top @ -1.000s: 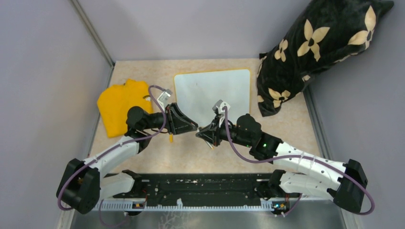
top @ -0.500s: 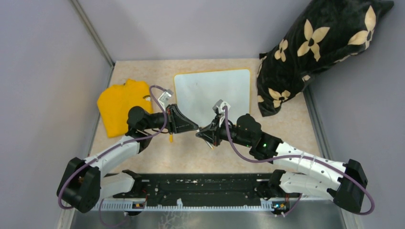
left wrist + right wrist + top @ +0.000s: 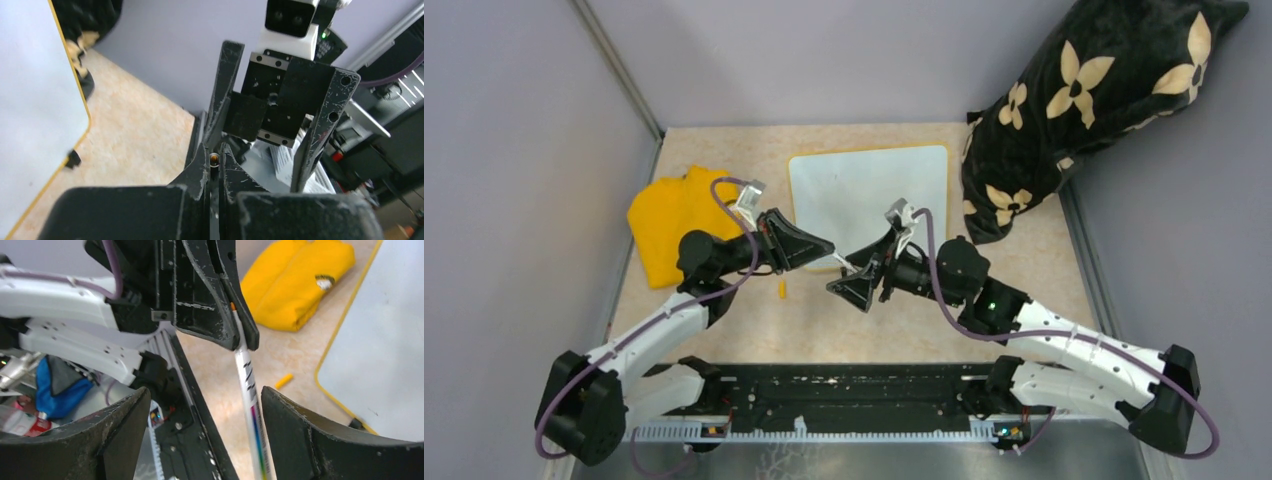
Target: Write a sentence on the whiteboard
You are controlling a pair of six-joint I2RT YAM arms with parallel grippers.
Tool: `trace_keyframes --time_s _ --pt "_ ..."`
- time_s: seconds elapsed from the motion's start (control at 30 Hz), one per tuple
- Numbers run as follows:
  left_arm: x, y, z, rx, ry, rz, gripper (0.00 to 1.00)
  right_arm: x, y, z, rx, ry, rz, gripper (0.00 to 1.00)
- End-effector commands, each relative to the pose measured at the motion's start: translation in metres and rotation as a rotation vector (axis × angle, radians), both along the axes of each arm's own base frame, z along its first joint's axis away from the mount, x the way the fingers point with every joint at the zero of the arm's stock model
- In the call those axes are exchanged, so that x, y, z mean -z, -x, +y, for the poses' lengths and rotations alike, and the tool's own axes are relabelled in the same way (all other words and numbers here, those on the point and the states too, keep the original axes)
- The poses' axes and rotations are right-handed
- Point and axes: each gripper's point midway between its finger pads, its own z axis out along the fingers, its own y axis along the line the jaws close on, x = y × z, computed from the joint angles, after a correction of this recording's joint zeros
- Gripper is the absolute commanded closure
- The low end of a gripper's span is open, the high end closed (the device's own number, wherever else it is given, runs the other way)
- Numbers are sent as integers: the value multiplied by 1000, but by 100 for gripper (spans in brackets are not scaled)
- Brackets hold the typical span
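The whiteboard (image 3: 869,195) lies flat at the back middle of the table, and its surface looks blank white; the sentence is not in view. My left gripper (image 3: 827,250) hovers just in front of the board's near edge, shut on a thin white marker (image 3: 247,385) near its orange tip (image 3: 214,160). My right gripper (image 3: 849,278) faces it with its jaws wide open. The marker's barrel passes between them, close to the right-hand finger (image 3: 305,430), and is not clamped. The board's yellow-framed edge (image 3: 75,95) shows in the left wrist view.
A folded yellow cloth (image 3: 679,220) lies left of the board. A small orange cap (image 3: 781,290) rests on the table under the left gripper. A black floral pillow (image 3: 1084,110) leans at the back right. Grey walls close in both sides.
My left gripper closed on the marker and my right gripper, shut on it before, opened and let go. Both grippers shifted a little toward the board.
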Motion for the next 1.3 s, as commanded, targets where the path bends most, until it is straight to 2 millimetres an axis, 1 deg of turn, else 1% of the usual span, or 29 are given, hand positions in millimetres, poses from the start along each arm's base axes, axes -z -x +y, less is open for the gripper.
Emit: trace_keyframes --time_s 0.0,0.07,0.13,0.23,0.37,0.53,0.63,0.77,1.03,1.13,1.27 --pt "-59 -18 17 -206 158 -65 100 -88 8 -13 -14 -265 -46 20" --pt "-76 -22 27 -274 209 -71 100 -103 8 -20 -12 -345 -37 21" --pt "-89 -23 33 -313 251 -69 100 -120 5 -35 12 -457 -43 22" --pt "-106 -21 39 -326 295 -65 100 -130 2 -47 14 -586 -14 24" --pt "-122 -16 42 -312 339 -46 100 -140 2 -47 -20 -645 11 25" --pt "-135 -15 50 -332 400 -15 100 -156 10 -44 -99 -685 -16 25" --pt "-138 -15 55 -343 430 10 100 -158 7 -40 -102 -686 -10 25" --pt "-141 -9 59 -349 434 -8 100 -156 2 -37 -93 -677 -2 24" --pt "-131 -7 63 -405 366 -57 100 -157 4 -54 -15 -635 -59 22" --pt "-134 -7 68 -431 382 -67 100 -148 2 -56 10 -606 -46 22" --pt "-142 -5 72 -450 402 -82 100 -135 -2 -54 28 -573 -17 23"
